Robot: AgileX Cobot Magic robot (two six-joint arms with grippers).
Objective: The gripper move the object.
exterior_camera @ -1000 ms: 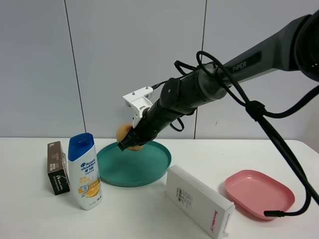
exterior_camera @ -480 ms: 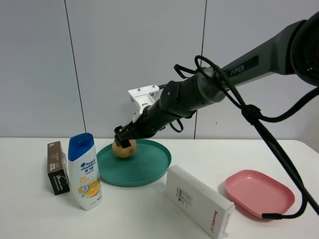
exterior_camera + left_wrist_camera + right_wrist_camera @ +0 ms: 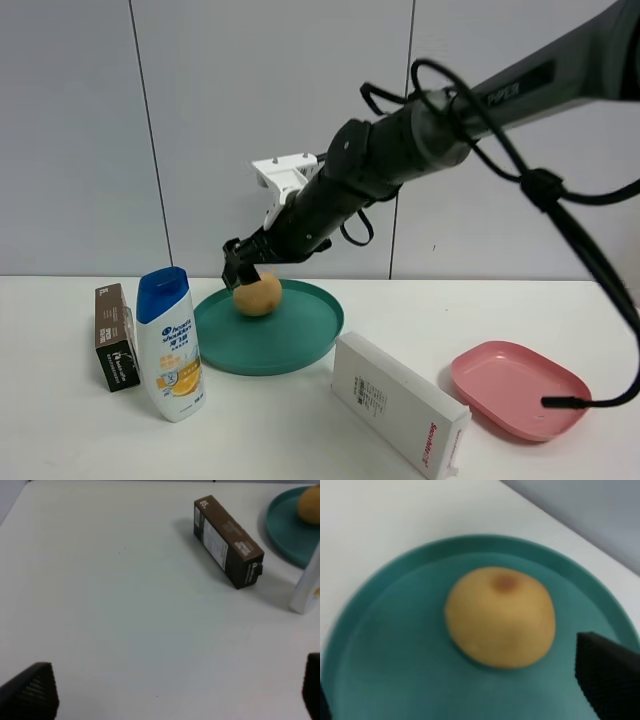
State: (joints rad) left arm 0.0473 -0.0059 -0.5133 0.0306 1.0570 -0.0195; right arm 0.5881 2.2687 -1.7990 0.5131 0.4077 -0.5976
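Note:
The orange-tan fruit [image 3: 258, 295] rests on the teal plate [image 3: 300, 335], in its back left part. My right gripper [image 3: 240, 266], a black claw on the thick black arm, hovers just above the fruit, open and not touching it. In the right wrist view the fruit [image 3: 500, 615] lies free on the plate [image 3: 380, 630] with one black fingertip [image 3: 607, 680] off to its side. My left gripper [image 3: 170, 697] is open and empty over bare table, away from the plate [image 3: 290, 527] and the fruit [image 3: 310, 505].
A blue-capped shampoo bottle [image 3: 172, 345] and a brown box [image 3: 115, 337] stand left of the plate. A white box [image 3: 398, 400] lies at front centre. A pink dish [image 3: 520, 388] sits at the right. The brown box [image 3: 227, 542] also shows in the left wrist view.
The right gripper lowered the fruit onto the teal plate, let go of it and rose slightly. The fruit now lies free.

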